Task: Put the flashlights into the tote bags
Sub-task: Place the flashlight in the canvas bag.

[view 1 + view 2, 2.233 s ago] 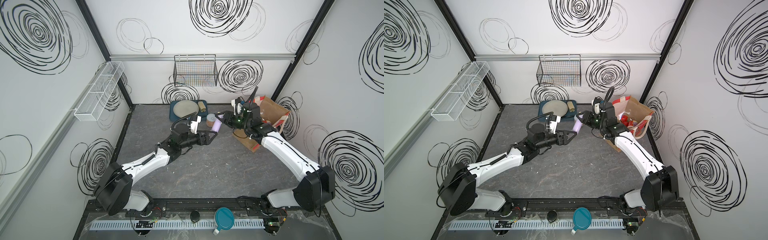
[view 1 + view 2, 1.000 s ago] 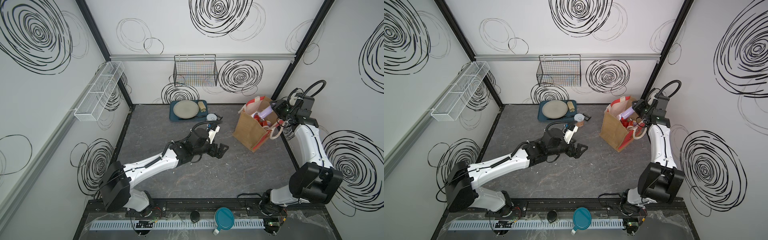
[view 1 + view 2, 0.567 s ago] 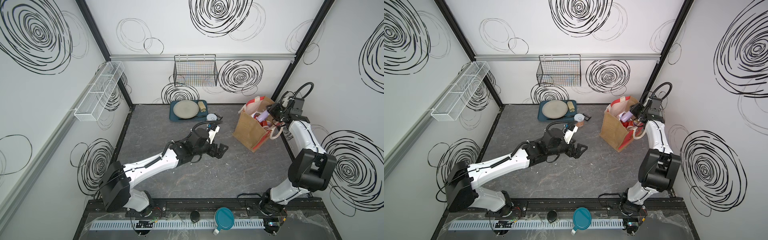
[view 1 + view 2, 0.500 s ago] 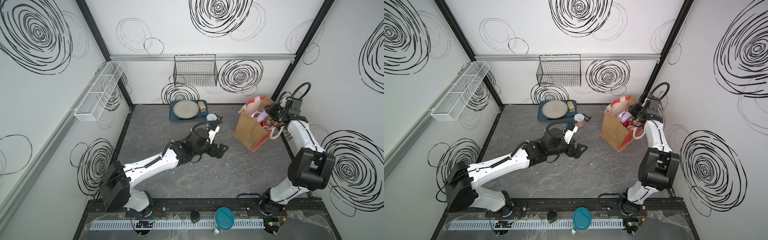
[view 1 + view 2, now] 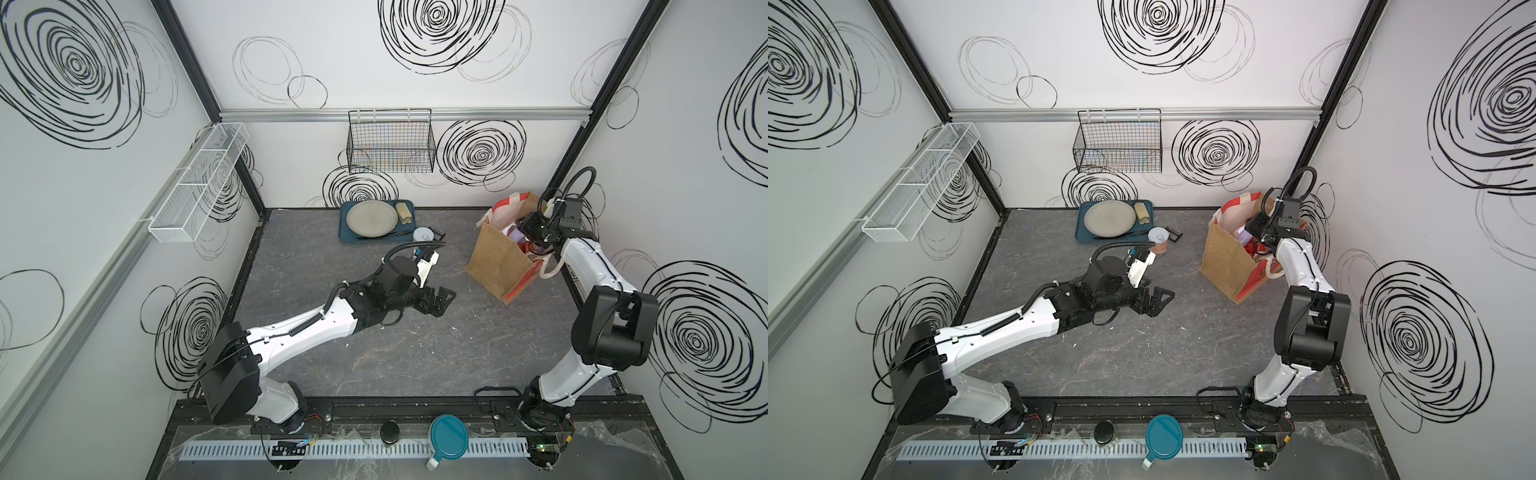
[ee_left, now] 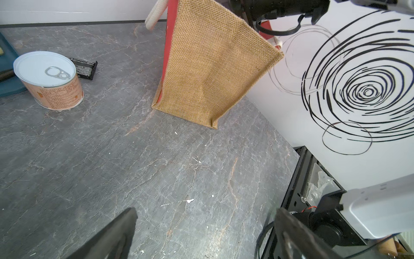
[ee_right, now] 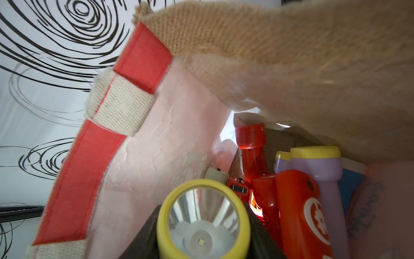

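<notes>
Right claw (image 7: pixel 205 244), clamped on a yellow-headed flashlight (image 7: pixel 202 222), sits inside the tote bag (image 5: pixel 498 262) mouth; I judge I must now release it there. Left claw (image 5: pixel 441 302) hangs spread, empty.

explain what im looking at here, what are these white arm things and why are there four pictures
These are two robot arms bolted at a table's edge, each ending in a pair of jaws. Two pictures come from one camera head above, looking down at the whole scene. The other two come from small cameras on each arm's wrist. On the grey tabletop stand a jute tote bag, a tin and a blue tray carrying a plate. The left arm hangs over the middle with jaws wide open and empty. The right arm reaches into the bag's mouth, its jaws shut on a yellow-headed flashlight. Its wrist picture shows other flashlights already inside.
</notes>
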